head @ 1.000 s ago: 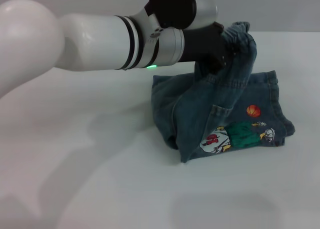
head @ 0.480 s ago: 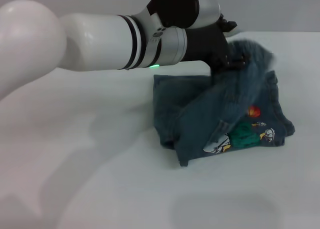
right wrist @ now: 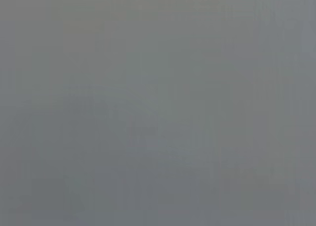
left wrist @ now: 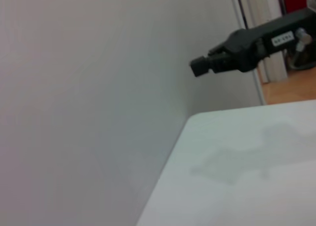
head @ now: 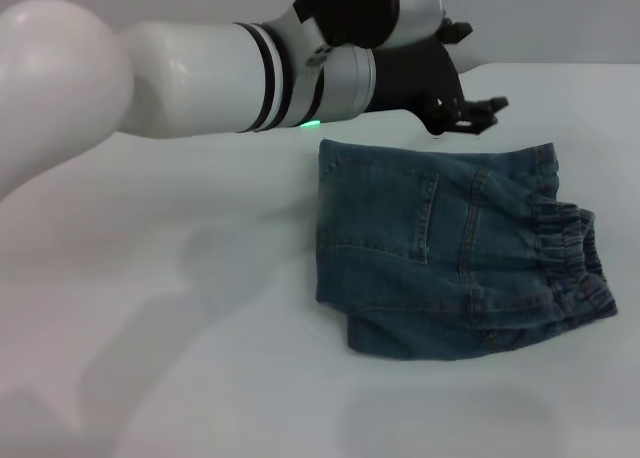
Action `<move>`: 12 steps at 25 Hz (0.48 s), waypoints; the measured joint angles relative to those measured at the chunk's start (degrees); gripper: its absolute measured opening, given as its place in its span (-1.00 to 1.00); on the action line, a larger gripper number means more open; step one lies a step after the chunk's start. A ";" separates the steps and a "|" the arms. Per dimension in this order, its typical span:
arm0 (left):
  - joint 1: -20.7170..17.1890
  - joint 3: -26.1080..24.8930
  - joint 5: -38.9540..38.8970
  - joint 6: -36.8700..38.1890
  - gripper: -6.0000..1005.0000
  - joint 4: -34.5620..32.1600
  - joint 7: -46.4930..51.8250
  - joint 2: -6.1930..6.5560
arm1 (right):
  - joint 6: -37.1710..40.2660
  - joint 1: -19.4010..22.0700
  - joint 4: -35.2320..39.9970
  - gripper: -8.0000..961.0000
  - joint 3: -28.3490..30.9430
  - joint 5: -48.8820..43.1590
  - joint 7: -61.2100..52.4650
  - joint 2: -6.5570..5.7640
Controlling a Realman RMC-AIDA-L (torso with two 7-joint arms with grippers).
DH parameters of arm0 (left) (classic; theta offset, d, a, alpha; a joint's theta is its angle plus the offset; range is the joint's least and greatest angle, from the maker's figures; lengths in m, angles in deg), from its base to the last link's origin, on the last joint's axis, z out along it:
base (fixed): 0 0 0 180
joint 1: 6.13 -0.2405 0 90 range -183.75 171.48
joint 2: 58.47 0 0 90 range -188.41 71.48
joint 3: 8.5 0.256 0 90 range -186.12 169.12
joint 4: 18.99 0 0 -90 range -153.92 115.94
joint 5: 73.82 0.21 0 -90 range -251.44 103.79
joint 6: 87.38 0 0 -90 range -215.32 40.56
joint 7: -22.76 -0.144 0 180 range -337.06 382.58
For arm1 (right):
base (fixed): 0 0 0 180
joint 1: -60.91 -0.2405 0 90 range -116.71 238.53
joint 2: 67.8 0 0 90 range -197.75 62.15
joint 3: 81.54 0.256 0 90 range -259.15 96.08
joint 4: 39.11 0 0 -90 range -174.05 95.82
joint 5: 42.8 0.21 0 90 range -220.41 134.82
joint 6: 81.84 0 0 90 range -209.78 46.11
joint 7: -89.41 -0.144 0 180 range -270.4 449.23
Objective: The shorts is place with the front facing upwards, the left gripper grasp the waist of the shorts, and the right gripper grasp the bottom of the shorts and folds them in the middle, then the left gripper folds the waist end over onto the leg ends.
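Item: shorts, folded compact on the white tabletop, elastic waistband laid over toward the robot's right edge, prints hidden.
Left claw: released, fingers spread, hovering just beyond the far edge, holding nothing.
Right claw: not in view.
Handling: lift the left claw straight clear, avoiding snagging the top layer.

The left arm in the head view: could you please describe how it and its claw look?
The left arm is a thick, round, glossy white tube with black rings and a silver-grey wrist section bearing a small green light. A black housing leads to the left claw, black with slim fingers. The right arm is out of view.
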 joint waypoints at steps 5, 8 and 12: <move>-1.52 -0.60 -0.91 -4.57 0.64 -0.26 0.15 0.02 | 4.47 0.17 1.29 -0.95 0.00 -0.09 -0.82 -0.26; -2.30 -1.01 -1.42 -8.17 0.64 -0.04 0.33 0.08 | 8.02 0.89 6.10 -0.95 -0.10 -3.00 -3.86 -0.37; -4.01 -1.20 -1.54 -15.07 0.64 0.46 1.75 0.04 | 10.22 0.80 15.78 -0.95 -0.58 -13.45 -14.03 -0.31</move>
